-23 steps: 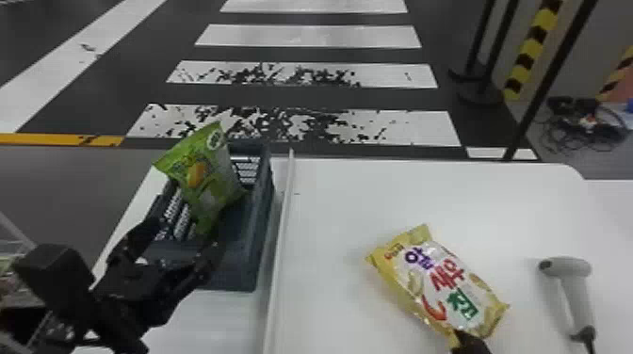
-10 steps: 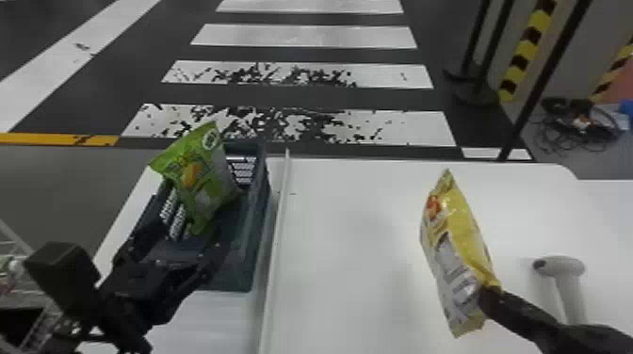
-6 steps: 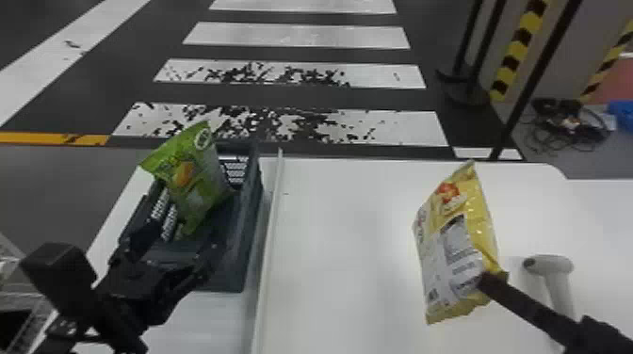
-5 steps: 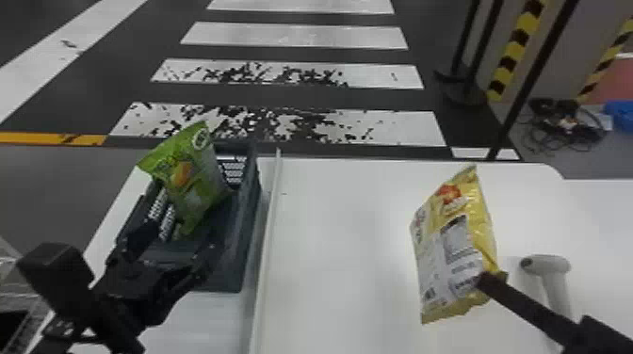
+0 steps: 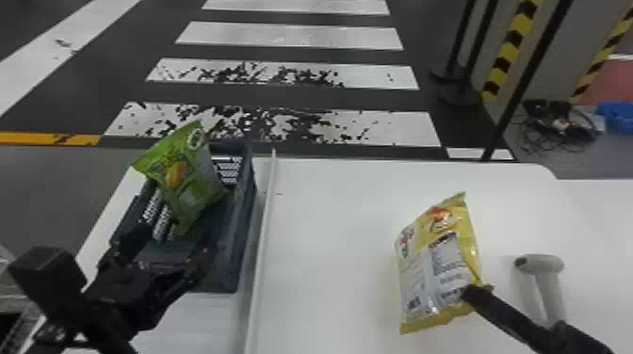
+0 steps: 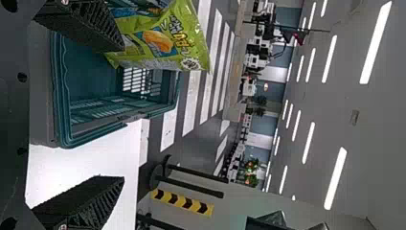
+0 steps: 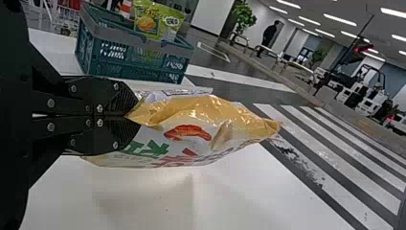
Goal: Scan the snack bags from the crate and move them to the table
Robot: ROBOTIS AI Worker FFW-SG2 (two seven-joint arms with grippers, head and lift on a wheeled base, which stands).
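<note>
Over the tabletop [image 5: 334,245], your right tool [image 7: 131,115] grips the yellow bag [image 5: 438,268] near one edge; a fast turn could make it slip. Your left tool [image 6: 121,114] gapes open.

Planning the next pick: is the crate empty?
Not empty: a green snack bag sits in the crate, its top sticking up above the rim.

Bright strip lights [image 6: 376,43] overhead | soft shadow on white table [image 7: 239,191] | glints along yellow snack bag [image 7: 196,108]

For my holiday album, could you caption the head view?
A black pincer holds a yellow snack bag above a white table, left of a scanner.
</note>
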